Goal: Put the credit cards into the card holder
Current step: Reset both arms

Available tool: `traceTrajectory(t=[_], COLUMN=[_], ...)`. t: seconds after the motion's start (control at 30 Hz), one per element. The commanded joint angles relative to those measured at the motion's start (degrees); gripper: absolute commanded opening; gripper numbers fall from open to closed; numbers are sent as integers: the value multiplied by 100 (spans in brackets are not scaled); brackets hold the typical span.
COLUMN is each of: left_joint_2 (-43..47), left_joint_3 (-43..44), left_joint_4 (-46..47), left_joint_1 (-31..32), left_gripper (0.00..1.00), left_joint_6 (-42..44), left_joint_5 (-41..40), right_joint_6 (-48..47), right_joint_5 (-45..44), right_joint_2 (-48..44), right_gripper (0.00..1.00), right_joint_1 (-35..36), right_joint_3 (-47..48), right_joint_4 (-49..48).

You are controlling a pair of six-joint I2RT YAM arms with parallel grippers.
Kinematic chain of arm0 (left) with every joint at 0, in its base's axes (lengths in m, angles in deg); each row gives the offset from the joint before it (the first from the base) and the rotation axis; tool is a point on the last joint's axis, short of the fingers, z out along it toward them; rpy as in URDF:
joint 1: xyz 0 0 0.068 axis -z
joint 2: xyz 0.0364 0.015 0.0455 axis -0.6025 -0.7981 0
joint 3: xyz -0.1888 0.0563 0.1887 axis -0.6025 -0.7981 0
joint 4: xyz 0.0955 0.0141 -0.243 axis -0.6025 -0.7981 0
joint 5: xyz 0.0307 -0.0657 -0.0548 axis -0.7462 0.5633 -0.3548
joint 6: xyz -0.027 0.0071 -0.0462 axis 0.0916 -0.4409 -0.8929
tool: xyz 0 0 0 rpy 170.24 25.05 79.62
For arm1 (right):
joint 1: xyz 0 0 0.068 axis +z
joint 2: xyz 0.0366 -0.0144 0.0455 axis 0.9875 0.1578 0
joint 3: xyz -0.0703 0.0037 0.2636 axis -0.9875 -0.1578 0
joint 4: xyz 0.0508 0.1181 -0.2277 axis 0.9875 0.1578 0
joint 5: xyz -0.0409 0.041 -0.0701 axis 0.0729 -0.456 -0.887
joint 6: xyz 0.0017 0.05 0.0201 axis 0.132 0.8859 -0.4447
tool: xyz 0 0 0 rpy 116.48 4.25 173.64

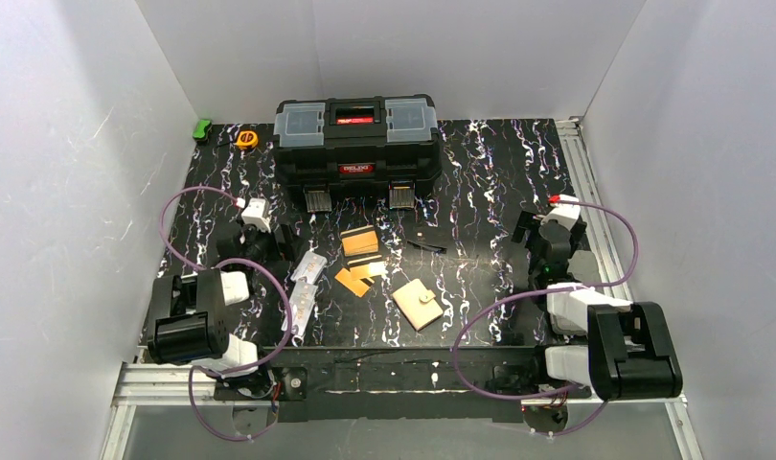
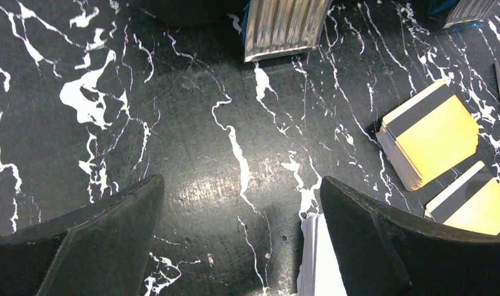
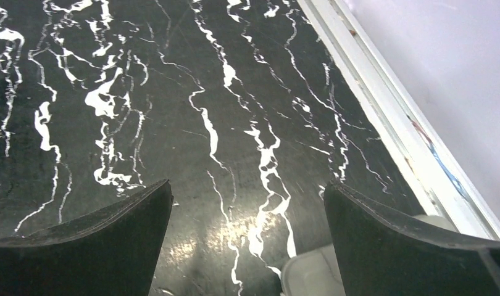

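Left gripper (image 2: 241,180) and right gripper (image 3: 247,184): both wide open, both empty

We see the left gripper's jaws spread far apart over bare table (image 2: 192,142), with nothing between the fingers. The right gripper reads the same: jaws wide, only black marbled table beneath, and the metal rail (image 3: 383,117) along its 3 o'clock side.

In the top view we put the left gripper at 9 o'clock of table centre and the right gripper at 3 o'clock. They are well apart, and neither touches a task item.

Credit cards (image 1: 359,241) sit near table centre as a stack, orange faces with a dark stripe. Loose cards (image 1: 353,280) lie just beside the stack at 6 o'clock. In the left wrist view the stack shows at 3 o'clock of the gripper, clear of the fingers.

Card holder (image 1: 419,303) lies flat at 5 o'clock of the stack, near the loose cards but apart from them. We read it as folded shut, with its tab across the cover.

Toolbox (image 1: 355,144) stands at 12 o'clock, lid down, metal latches (image 2: 284,28) hanging in front. Tape measure (image 1: 247,139) is at 11 o'clock. Whitish flat pieces (image 1: 306,283) lie just beside the left gripper; we cannot tell what they are.
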Motion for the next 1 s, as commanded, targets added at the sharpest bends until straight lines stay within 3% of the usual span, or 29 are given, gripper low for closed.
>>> traceTrajectory(t=[0.0, 0.1, 0.17, 0.33, 0.43, 0.5, 0.6, 0.63, 0.97], left_joint_2=[1, -31, -53, -12, 16, -391, -165, -255, -217], left_joint_3=[-173, -169, 63, 22, -321, -727, -439, -553, -522], left_joint_4=[1070, 1081, 618, 615, 1140, 2464, 1523, 1922, 1779], left_joint_1=[-18, 18, 160, 272, 287, 295, 376, 383, 377], left_gripper=[98, 98, 98, 98, 98, 98, 98, 98, 98], left_joint_6=[-28, -19, 167, 218, 177, 61, 185, 128, 156], left_joint_5=[99, 26, -220, -400, -758, -784, -852, -846, -842], right_joint_6=[-86, 89, 16, 153, 132, 120, 122, 122, 118], right_joint_5=[361, 664, 622, 1107, 1093, 1081, 1083, 1075, 1090], right_joint_2=[343, 394, 635, 567, 533, 532, 532, 537, 546], right_gripper=[98, 98, 98, 98, 98, 99, 98, 98, 99], right_joint_1=[-63, -261, -273, -471, -471, -471, -471, -471, -471], right_joint_3=[-28, -268, -292, -169, -231, -252, -249, -246, -245], right_joint_4=[-1278, -1597, -2033, -1617, -1706, -1740, -1741, -1743, -1741])
